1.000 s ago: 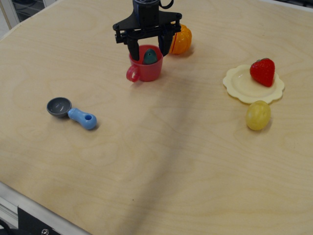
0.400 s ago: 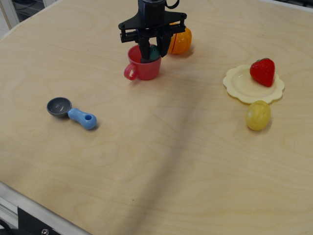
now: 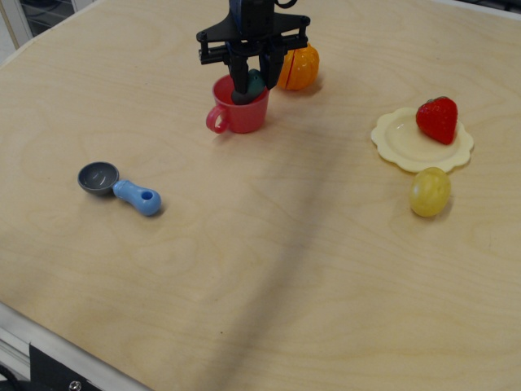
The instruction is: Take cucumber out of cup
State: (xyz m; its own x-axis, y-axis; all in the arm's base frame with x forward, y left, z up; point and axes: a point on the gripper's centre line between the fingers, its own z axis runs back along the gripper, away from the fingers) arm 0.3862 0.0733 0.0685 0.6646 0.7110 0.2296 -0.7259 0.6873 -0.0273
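The red cup [image 3: 238, 112] stands at the back middle of the table, its handle to the front left. The dark teal cucumber [image 3: 256, 82] sticks up out of the cup's mouth, its lower part hidden inside the rim. My black gripper [image 3: 251, 84] hangs straight above the cup with its fingers [image 3: 240, 84] closed on the cucumber at the rim.
An orange toy fruit [image 3: 299, 68] sits right behind the cup. A grey scoop with a blue handle [image 3: 120, 187] lies at the left. A cream plate [image 3: 402, 145] with a strawberry [image 3: 438, 119] is at the right, a yellow lemon [image 3: 429, 192] in front of it.
The fingers have closed from wide open onto the cucumber. The cup has shifted a little to the left, and the gripper has risen slightly with the cucumber.
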